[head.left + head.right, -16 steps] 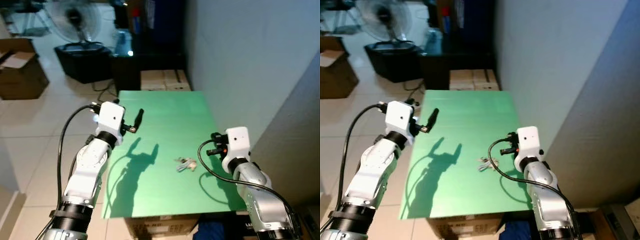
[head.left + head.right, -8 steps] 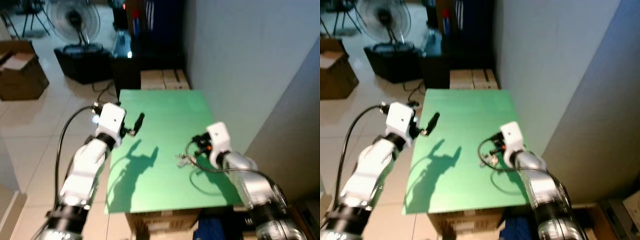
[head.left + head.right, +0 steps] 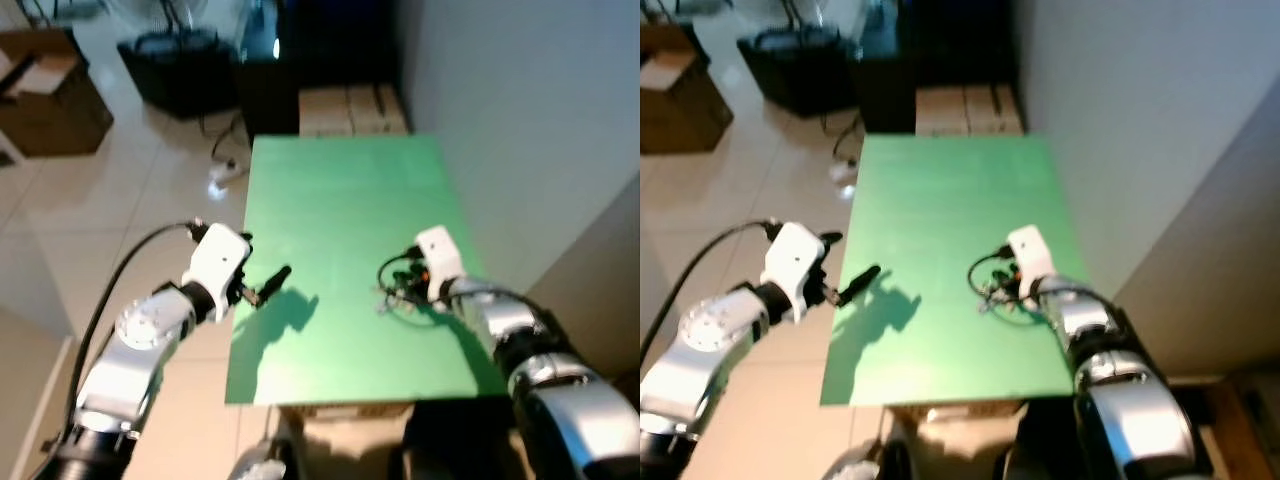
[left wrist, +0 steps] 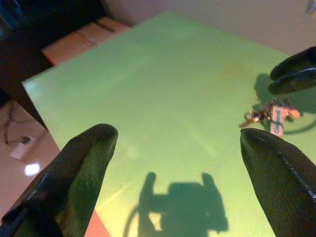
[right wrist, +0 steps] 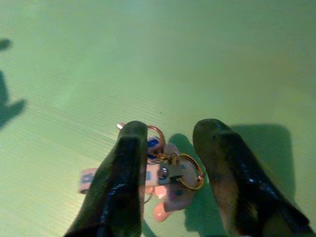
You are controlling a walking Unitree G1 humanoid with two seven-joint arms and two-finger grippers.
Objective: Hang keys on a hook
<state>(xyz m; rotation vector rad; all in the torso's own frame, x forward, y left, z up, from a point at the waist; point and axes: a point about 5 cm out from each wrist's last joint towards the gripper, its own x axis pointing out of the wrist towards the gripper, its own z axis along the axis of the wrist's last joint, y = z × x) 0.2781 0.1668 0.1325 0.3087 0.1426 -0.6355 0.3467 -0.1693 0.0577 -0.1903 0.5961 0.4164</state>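
Green table surface (image 3: 340, 200) carries the work; the keys (image 5: 165, 170) lie a little right of its middle, a small bunch on brass rings with pale tags. The right gripper (image 5: 170, 168) stands directly over them, fingers (image 5: 126, 173) parted and straddling the bunch — nothing held yet. To do this step well, it would be best to descend until both tips meet the surface and close across the rings rather than the loose tags (flat metal may slide out otherwise). The left gripper (image 3: 270, 283) hovers at the table's left edge, fingers spread wide, idle. No hook is visible. Compared with a second ago, the right gripper has moved from beside the keys to over them — and the head has tilted down.
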